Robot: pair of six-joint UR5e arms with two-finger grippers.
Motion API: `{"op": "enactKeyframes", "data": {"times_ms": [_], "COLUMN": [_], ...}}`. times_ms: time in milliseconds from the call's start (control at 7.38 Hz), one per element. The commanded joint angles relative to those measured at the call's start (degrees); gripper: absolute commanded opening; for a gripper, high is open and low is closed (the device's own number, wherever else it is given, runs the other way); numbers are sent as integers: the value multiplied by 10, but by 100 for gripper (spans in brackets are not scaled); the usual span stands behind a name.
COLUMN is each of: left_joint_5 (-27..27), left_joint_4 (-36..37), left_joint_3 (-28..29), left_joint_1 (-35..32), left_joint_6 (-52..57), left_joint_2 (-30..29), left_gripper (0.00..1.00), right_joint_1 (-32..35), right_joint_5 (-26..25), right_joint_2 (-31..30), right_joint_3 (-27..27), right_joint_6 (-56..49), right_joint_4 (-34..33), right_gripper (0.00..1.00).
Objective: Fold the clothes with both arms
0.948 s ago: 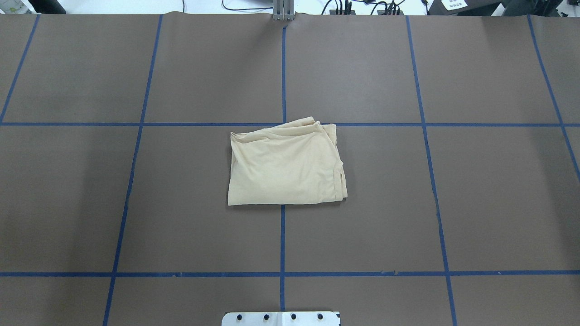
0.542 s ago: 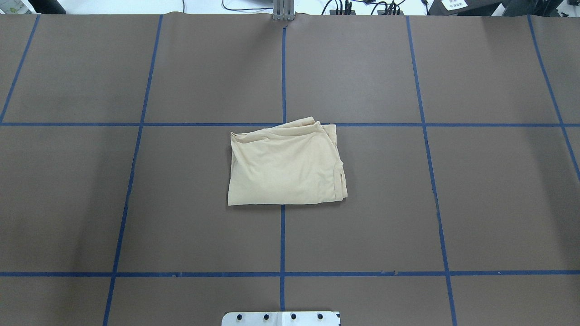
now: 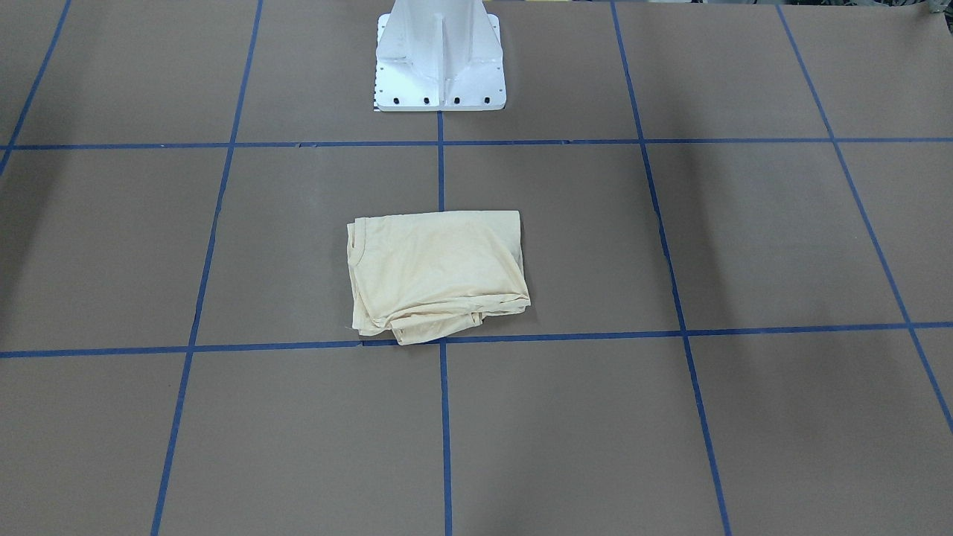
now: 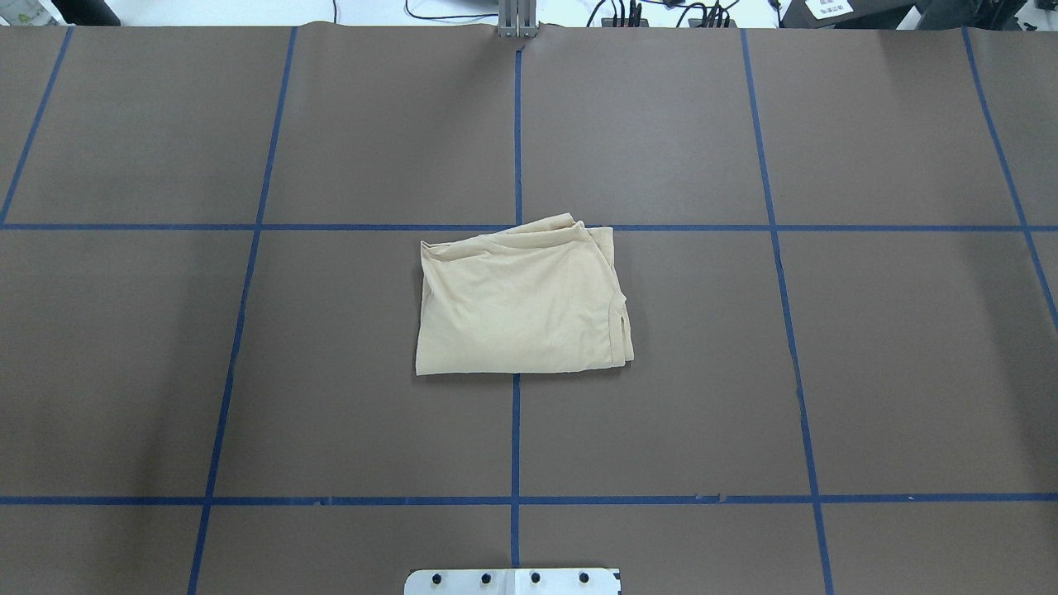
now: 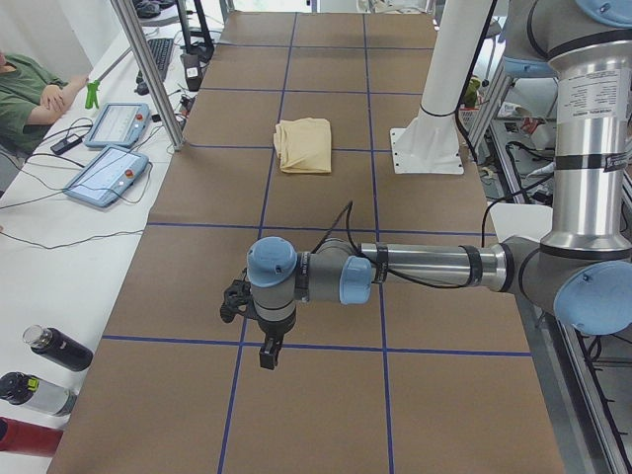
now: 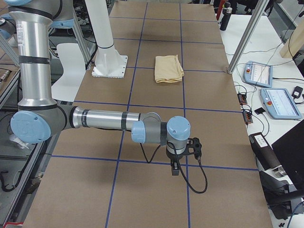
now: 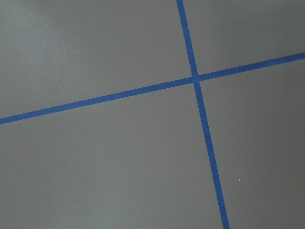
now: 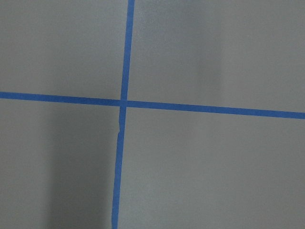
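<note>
- At table centre: the T-shirt (image 4: 521, 302) lies folded into a compact, rough rectangle, flat on the brown table cover (image 4: 909, 372). It straddles the middle blue tape line (image 4: 515, 430).
- The folded layers bunch unevenly along the edge away from the white pedestal (image 3: 439, 59).
- The left arm (image 5: 415, 267) reaches low over the table's end, well apart from the T-shirt. The left gripper (image 5: 267, 354) points down near a tape crossing, nothing seen in it. Open or closed: cannot tell.
- The right arm (image 6: 99, 118) is posed alike at the opposite end. The right gripper (image 6: 175, 168) points down, also well apart from the T-shirt. State: cannot tell.
- Both wrist views show brown cover and a tape crossing.
- Side bench: two pendants (image 5: 104, 178), bottles (image 5: 54, 348).
</note>
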Motion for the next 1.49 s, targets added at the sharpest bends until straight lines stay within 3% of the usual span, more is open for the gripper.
{"op": "enactKeyframes", "data": {"times_ms": [0, 1355], "left_joint_5": [-2, 6], "left_joint_4": [-1, 1], "left_joint_3": [-14, -30], "left_joint_1": [-1, -1], "left_joint_6": [2, -2], "left_joint_2": [11, 23], "left_gripper": [100, 100], "right_joint_1": [-1, -1], "right_joint_5": [0, 4], "right_joint_2": [0, 0], "right_joint_3": [0, 1], "right_joint_6": [1, 14], "right_joint_4": [1, 2], "right_gripper": [100, 100]}}
